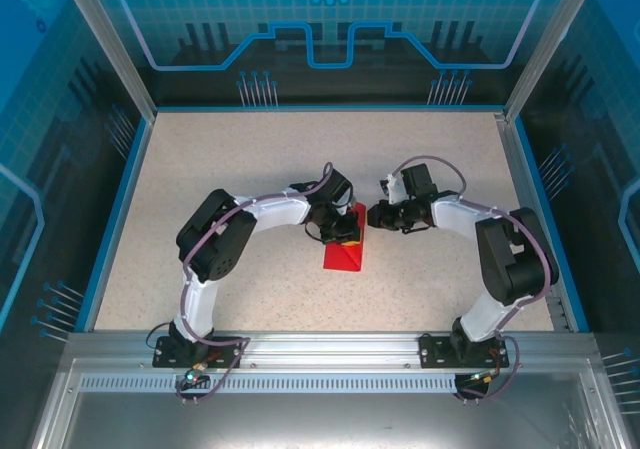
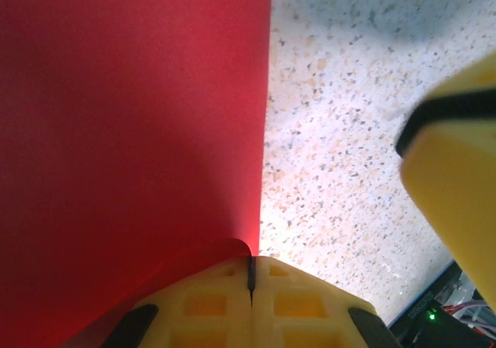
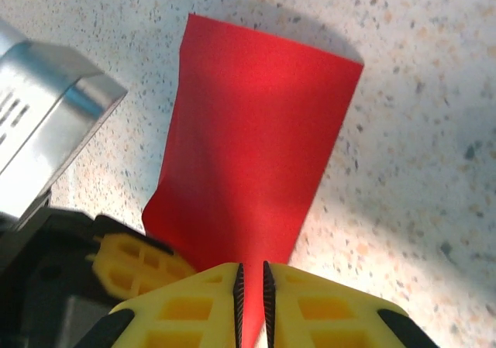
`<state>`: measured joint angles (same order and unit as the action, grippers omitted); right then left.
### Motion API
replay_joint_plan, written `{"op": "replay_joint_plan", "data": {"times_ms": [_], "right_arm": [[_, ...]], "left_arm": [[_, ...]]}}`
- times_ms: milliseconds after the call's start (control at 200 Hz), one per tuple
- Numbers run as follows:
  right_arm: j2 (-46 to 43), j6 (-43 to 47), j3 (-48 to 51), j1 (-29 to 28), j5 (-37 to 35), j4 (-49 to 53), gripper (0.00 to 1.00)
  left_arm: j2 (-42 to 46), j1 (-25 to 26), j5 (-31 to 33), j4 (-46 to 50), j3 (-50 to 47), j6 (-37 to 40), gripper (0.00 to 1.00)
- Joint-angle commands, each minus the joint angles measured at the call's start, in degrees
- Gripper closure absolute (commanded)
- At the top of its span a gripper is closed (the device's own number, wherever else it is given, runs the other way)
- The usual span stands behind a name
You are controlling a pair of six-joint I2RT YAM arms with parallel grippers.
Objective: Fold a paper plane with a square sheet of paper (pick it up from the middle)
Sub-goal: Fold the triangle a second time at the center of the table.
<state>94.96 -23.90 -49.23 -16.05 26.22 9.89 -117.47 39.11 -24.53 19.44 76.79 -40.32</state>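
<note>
Paper edge disappears between pinched left fingers.

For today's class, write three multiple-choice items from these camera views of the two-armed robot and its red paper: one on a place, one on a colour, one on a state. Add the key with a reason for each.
1. Where on the table is the sheet of paper?
A. in the far left corner
B. near the middle
C. against the right rim

2. What colour is the sheet of paper?
A. red
B. blue
C. white

3. How is the left gripper?
A. wide open above the sheet
B. shut on nothing
C. shut on the sheet

Key:
1 B, since the top view shows it mid-table where the two arms meet.
2 A, since it is bright red in every view.
3 C, since its wrist view shows the paper pinched between the closed fingers.
</note>
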Motion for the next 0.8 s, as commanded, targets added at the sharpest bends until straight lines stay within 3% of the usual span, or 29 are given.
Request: {"op": "replay_joint_plan", "data": {"times_ms": [0,315,790], "right_arm": [[-2.12,0.62,3.04,0.64,1.47,1.06,0.83],[-4.21,0.38,6.42,0.94,0.92,0.79,0.82],[-1.44,0.87,1.9,1.81,1.81,0.92,0.83]], "left_arm": [[-1.56,0.42,-1.88,1.59,2.09,1.38,0.99],[-2.98,0.59,-2.77,1.69,3.49,2.07,0.99],[-4.58,0.69,-2.62,2.1,4.75,2.67,0.99]]}}
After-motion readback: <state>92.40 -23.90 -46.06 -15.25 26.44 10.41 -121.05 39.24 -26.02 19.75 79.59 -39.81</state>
